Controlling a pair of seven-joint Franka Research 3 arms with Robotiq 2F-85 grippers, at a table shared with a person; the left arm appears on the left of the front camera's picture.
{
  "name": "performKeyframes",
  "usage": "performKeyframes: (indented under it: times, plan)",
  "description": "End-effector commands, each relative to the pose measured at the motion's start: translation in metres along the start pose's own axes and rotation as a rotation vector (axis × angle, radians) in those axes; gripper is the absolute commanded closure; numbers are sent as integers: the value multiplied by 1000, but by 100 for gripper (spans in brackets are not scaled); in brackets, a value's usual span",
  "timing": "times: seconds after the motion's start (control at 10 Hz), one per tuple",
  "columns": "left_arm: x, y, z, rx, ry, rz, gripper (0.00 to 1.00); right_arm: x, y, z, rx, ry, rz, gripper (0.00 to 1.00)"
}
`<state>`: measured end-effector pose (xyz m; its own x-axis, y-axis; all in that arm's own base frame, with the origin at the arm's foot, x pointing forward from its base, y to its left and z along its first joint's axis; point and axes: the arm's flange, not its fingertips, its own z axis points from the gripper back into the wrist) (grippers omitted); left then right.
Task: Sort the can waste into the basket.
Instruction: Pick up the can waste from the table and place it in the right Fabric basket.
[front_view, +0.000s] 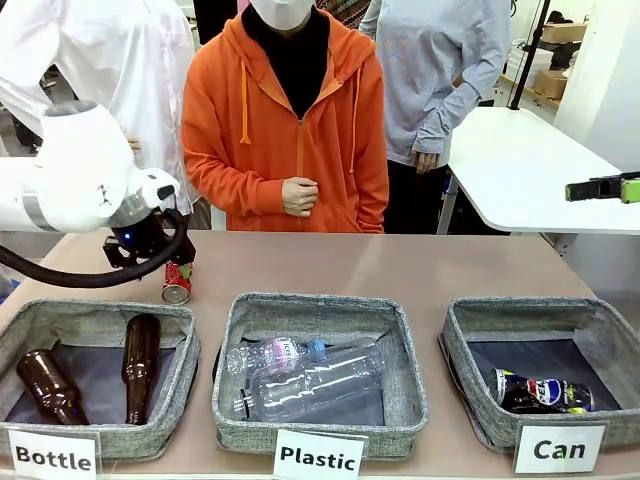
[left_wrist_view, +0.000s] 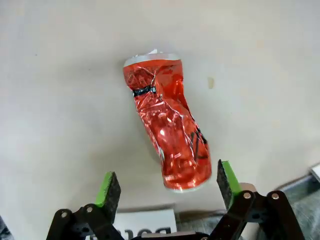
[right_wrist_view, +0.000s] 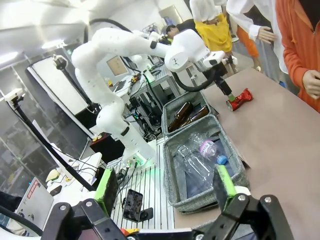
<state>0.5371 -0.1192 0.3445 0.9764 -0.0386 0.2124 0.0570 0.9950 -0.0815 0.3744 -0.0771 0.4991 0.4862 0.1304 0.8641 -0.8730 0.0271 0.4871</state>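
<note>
A crushed red can (front_view: 177, 283) lies on the tan table beyond the left basket. My left gripper (front_view: 170, 262) hangs just above it. In the left wrist view the red can (left_wrist_view: 165, 130) lies lengthwise, and my left gripper (left_wrist_view: 167, 186) is open, its green pads on either side of the can's near end and apart from it. A black Pepsi can (front_view: 540, 392) lies in the grey basket (front_view: 462, 345) labelled "Can" at the front right. My right gripper (front_view: 601, 187) is raised at the right edge; in its own view the right gripper (right_wrist_view: 165, 182) is open and holds nothing.
The "Bottle" basket (front_view: 182, 345) at the front left holds two brown bottles. The "Plastic" basket (front_view: 405, 350) in the middle holds clear bottles. A person in an orange hoodie (front_view: 290, 130) stands at the far edge, hands together. A white table (front_view: 530, 170) stands at the back right.
</note>
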Motion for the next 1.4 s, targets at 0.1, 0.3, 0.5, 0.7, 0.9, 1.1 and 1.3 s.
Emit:
performKeyframes:
  times: [0.1, 0.3, 0.5, 0.7, 0.9, 1.1, 1.3]
  plan:
    - [16, -13, -29, 25, -51, -7, 0, 0, 1, 1, 3, 7, 21, 0]
    - [20, -15, -42, 38, -96, 48, 0, 0, 1, 1, 3, 7, 21, 0]
    - [20, -15, -48, 60, -76, 82, 0, 0, 1, 1, 3, 7, 21, 0]
    - [23, -16, -47, 43, -90, 110, 0, 0, 1, 1, 3, 7, 21, 0]
    - [22, -16, -45, 36, -103, 123, 58, 0, 1, 1, 3, 7, 21, 0]
    - [24, -14, -42, 26, -107, 129, 63, 0, 1, 1, 3, 7, 21, 0]
    - [25, -12, -39, 16, -102, 133, 100, 0, 1, 1, 3, 7, 21, 0]
